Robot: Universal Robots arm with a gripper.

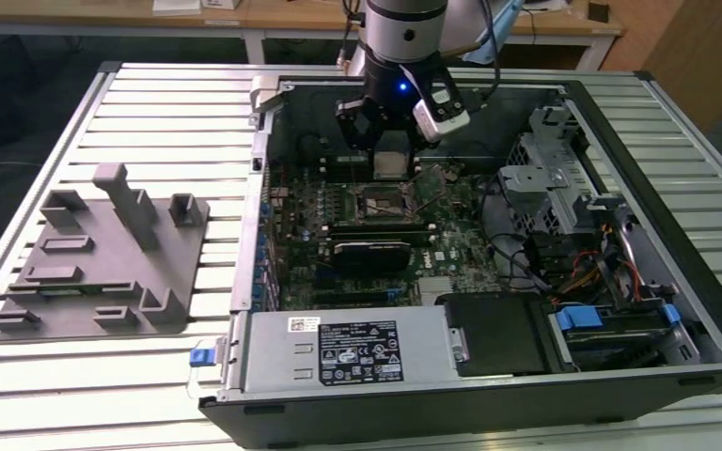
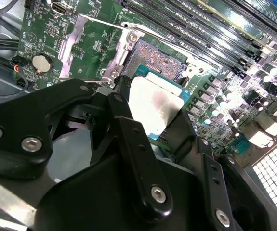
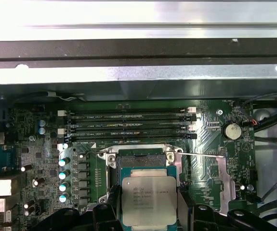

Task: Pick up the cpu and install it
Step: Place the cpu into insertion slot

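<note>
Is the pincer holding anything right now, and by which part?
Yes: the pincer grips the cpu by two opposite side edges, close to the open socket.

Counts: 1 arm (image 1: 405, 28), 1 gripper (image 3: 149, 214), 1 cpu (image 3: 149, 199), 1 socket (image 3: 143, 156), several memory slots (image 3: 128, 124), 1 coin cell (image 3: 230, 130). 1 computer case (image 1: 462, 409), 1 power supply (image 1: 336, 348), 1 grey moulded tray (image 1: 98, 272), 1 slatted table (image 1: 148, 103).

Dull silvery metal cpu (image 3: 149, 199); matt black, perhaps plastic, pincer (image 2: 152, 118)
</note>
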